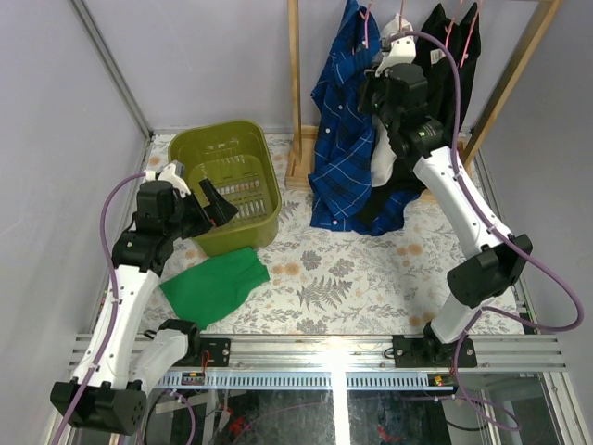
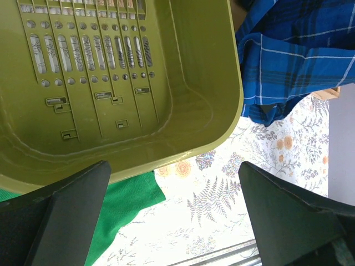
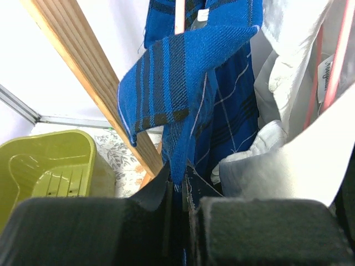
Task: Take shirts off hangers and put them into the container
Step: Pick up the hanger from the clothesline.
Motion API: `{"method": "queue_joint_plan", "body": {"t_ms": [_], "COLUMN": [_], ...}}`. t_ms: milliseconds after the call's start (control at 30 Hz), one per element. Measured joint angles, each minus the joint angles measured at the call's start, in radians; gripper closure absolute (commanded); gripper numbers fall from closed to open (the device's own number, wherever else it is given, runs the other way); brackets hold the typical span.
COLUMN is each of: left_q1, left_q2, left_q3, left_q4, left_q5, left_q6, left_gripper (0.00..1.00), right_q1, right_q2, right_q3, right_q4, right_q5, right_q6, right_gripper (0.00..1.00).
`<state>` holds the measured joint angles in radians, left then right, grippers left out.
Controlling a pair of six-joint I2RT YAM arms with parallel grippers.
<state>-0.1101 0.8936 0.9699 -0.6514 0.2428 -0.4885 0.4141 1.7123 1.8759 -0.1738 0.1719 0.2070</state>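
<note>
The blue checked shirt point(image 3: 188, 72) is pinched at a fold below its collar by the right gripper point(image 3: 177, 185), whose fingers are pressed together on the cloth. The grip is taken high, close to the pink hanger point(image 1: 365, 28), most likely so that the garment can be drawn off the wire rather than dragged by its hem. The shirt is hung from the wooden rack point(image 1: 295, 83) at the far edge of the table point(image 1: 371, 278), right of the middle, and its tail is draped down towards the rack's base. The white shirt point(image 3: 288, 66) and the black shirts point(image 1: 456, 65) are hung just beside it on the right and are not gripped. The container point(image 1: 227, 139) is set at the far left corner of the table, open side up, and no shirt is seen in it. The left gripper point(image 2: 175, 166) is held spread wide above the container's near rim with nothing between its fingers, seemingly positioned to steady the container or to receive. A green cloth point(image 1: 215, 283) is spread flat near that rim.
</note>
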Motion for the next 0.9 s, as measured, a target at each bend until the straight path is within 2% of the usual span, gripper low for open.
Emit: {"method": "queue_joint_plan", "body": {"t_ms": [367, 633, 900], "left_q1": [0.0, 0.0, 0.0], "left_q2": [-0.027, -0.088, -0.08], "left_q3": [0.0, 0.0, 0.0], "left_q4": [0.0, 0.018, 0.097], "left_q5": [-0.014, -0.009, 0.133], "left_q6": [-0.006, -0.028, -0.062], "left_gripper": [0.0, 0.0, 0.0], "right_q1": [0.0, -0.001, -0.001], "right_q2": [-0.054, -0.333, -0.498], "right_q3": [0.139, -0.099, -0.212], "right_q4": [-0.19, -0.214, -0.267], "right_q5": [-0.114, -0.287, -0.47], "right_q6": [0.035, 0.02, 0.005], "right_gripper": [1.0, 1.0, 1.0]}}
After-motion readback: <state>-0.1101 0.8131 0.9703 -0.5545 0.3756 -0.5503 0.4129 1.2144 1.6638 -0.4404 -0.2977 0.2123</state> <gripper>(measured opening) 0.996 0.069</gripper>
